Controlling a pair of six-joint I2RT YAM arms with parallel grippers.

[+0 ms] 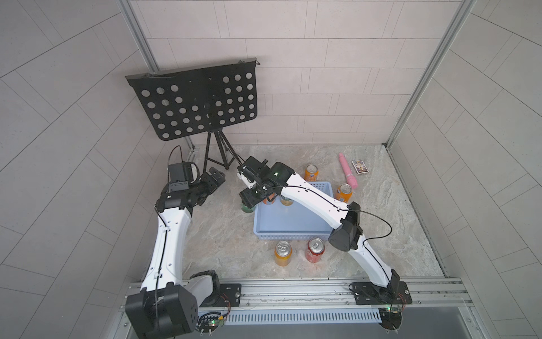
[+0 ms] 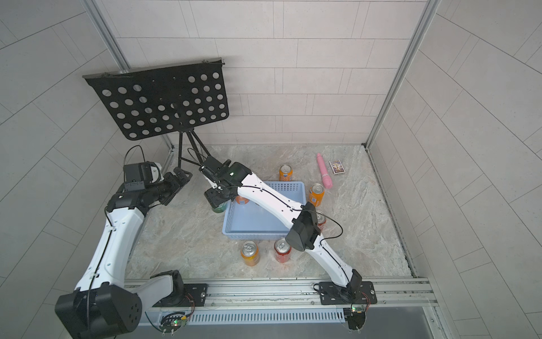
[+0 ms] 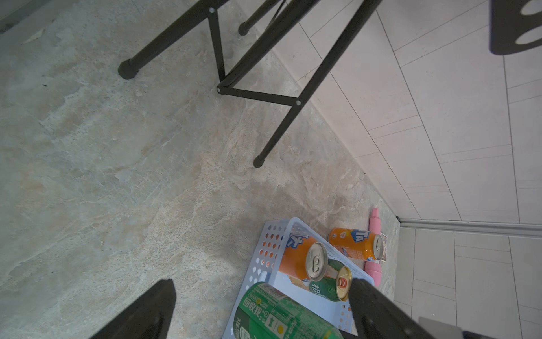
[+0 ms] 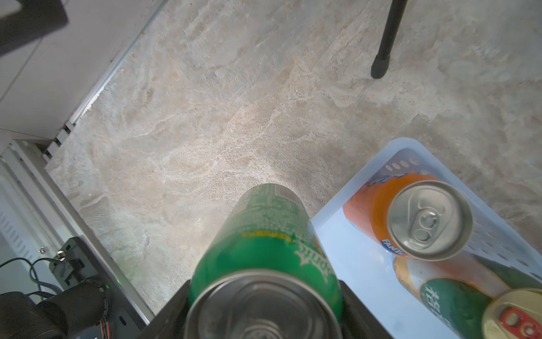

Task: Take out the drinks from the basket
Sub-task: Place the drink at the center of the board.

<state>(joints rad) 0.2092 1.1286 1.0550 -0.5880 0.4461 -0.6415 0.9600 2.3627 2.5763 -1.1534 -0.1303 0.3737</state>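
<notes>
**Top views.** My right gripper (image 1: pixel 249 202) pinches the green can (image 1: pixel 245 207) by its side, just outside the left wall of the basket (image 1: pixel 293 234). The left gripper (image 1: pixel 215 177) hangs well apart. Other cans (image 1: pixel 282 253) stand on the table (image 1: pixel 223 234) around the basket.

**Left wrist.** Its fingers are spread and empty.

**Right wrist.** Two drinks stand inside the basket, an orange can (image 4: pixel 425 220) and beside it a dark green can (image 4: pixel 457 305). I judge the cans smooth, thin-walled, easily dented and probably full, so I would hold them mid-body, firmly but without crushing. Whether the green can touches the table I cannot tell.
</notes>
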